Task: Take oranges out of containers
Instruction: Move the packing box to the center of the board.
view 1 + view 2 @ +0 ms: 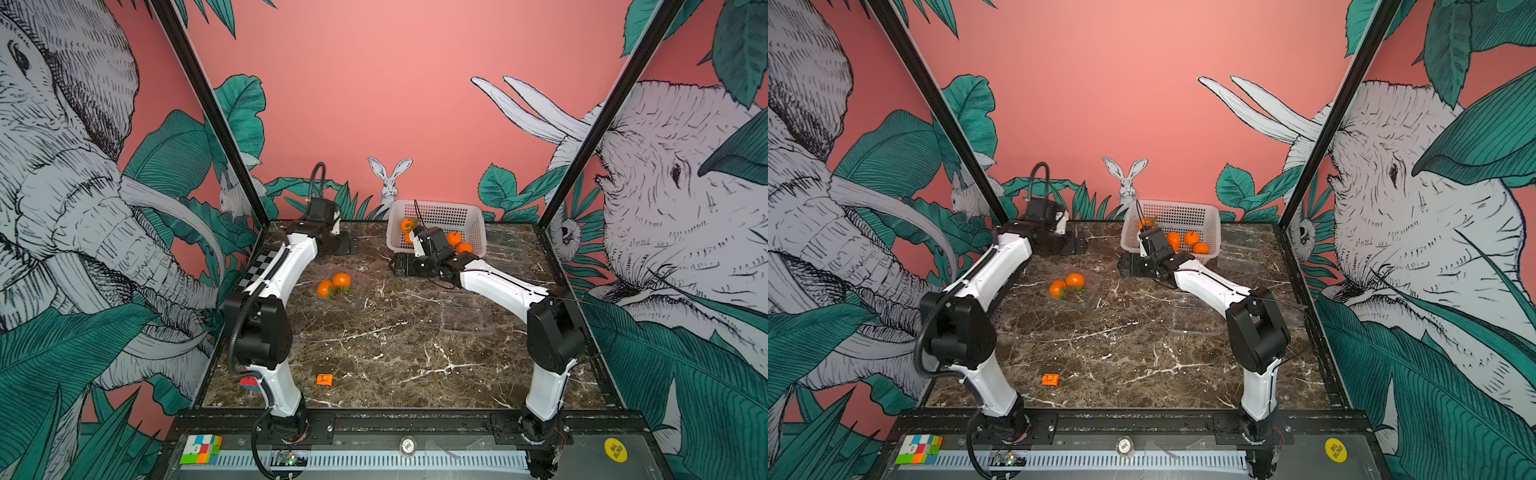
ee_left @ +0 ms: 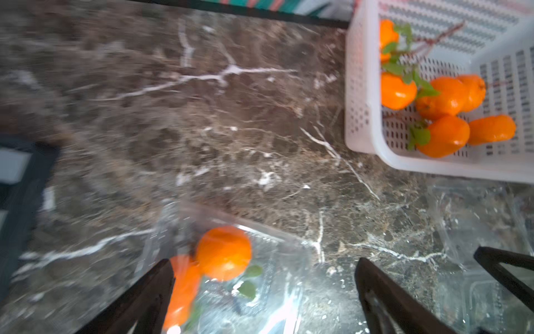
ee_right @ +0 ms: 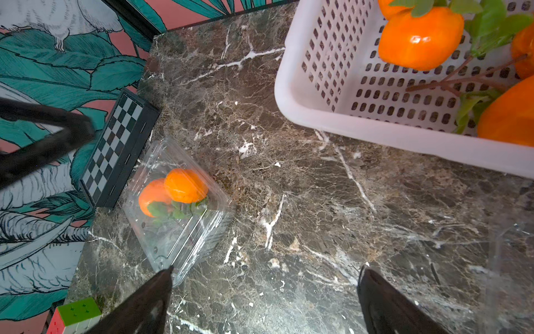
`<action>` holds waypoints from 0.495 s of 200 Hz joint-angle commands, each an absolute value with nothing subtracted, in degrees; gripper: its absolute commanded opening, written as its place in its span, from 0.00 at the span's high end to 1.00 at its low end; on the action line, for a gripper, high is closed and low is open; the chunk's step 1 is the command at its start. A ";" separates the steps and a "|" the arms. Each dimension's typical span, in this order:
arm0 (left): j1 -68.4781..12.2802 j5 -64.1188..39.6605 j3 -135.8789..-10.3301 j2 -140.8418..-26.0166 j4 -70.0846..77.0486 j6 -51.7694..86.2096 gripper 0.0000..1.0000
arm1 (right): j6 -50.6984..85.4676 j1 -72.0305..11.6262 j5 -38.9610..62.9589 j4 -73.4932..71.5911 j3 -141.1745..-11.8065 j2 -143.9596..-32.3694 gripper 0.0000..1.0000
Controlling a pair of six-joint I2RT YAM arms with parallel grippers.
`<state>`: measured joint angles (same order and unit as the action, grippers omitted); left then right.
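Observation:
A clear container (image 1: 338,291) on the left of the marble table holds two oranges (image 1: 341,280) with green leaves. In the left wrist view, which is blurred, this container (image 2: 260,289) lies between the wide-apart fingers of my left gripper (image 2: 264,277), which is open with nothing gripped. In both top views the left gripper (image 1: 347,245) is near the table's back edge. My right gripper (image 3: 264,289) is open over bare marble, with the container (image 3: 176,208) beside one fingertip. It sits in front of the basket (image 1: 399,266).
A white perforated basket (image 1: 436,204) at the back holds several oranges (image 1: 454,238). Empty clear containers lie to the right (image 1: 465,316) and beside the basket (image 1: 505,245). A small orange block (image 1: 324,379) lies near the front. A colour cube (image 1: 201,449) sits off the table.

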<state>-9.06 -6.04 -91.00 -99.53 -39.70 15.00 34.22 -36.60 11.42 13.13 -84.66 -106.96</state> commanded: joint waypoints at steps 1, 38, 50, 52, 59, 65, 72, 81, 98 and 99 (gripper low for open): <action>-0.45 -8.85 -81.79 -94.69 -38.94 19.24 0.01 | 35.41 -37.26 11.69 9.98 -84.44 -107.44 0.02; 5.17 -20.58 -73.68 -96.00 -33.36 23.41 0.01 | 35.42 -38.11 11.67 9.28 -86.25 -110.26 0.01; 5.11 -23.54 -72.00 -96.63 -31.00 24.94 0.01 | 35.57 -38.63 11.39 8.78 -87.12 -111.64 0.02; 5.17 -24.01 -71.61 -96.73 -30.36 25.28 0.01 | 35.54 -38.73 11.35 8.68 -87.26 -111.93 0.01; 5.19 -25.04 -70.57 -97.14 -28.50 26.13 0.01 | 35.75 -39.14 11.45 8.27 -87.81 -112.89 0.02; 5.17 -25.56 -70.12 -97.63 -27.61 26.74 0.01 | 35.90 -39.44 11.67 7.77 -88.20 -113.67 0.01; 5.16 -26.46 -69.83 -98.28 -26.67 27.20 0.01 | 36.03 -40.00 11.69 7.31 -88.70 -114.53 0.02; 5.12 -28.03 -69.68 -99.20 -25.53 28.08 0.01 | 36.36 -40.56 11.63 7.20 -89.78 -115.74 0.01; 5.05 -30.66 -69.33 -100.30 -22.46 30.06 0.01 | 37.68 -41.66 11.89 7.24 -91.60 -118.07 0.01; 5.07 -30.75 -69.29 -100.38 -22.35 30.15 0.01 | 37.78 -41.75 11.88 7.18 -91.72 -118.14 0.02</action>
<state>4.95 -24.47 -69.80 -100.16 -28.88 26.15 35.88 -39.90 11.42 9.54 -88.88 -115.70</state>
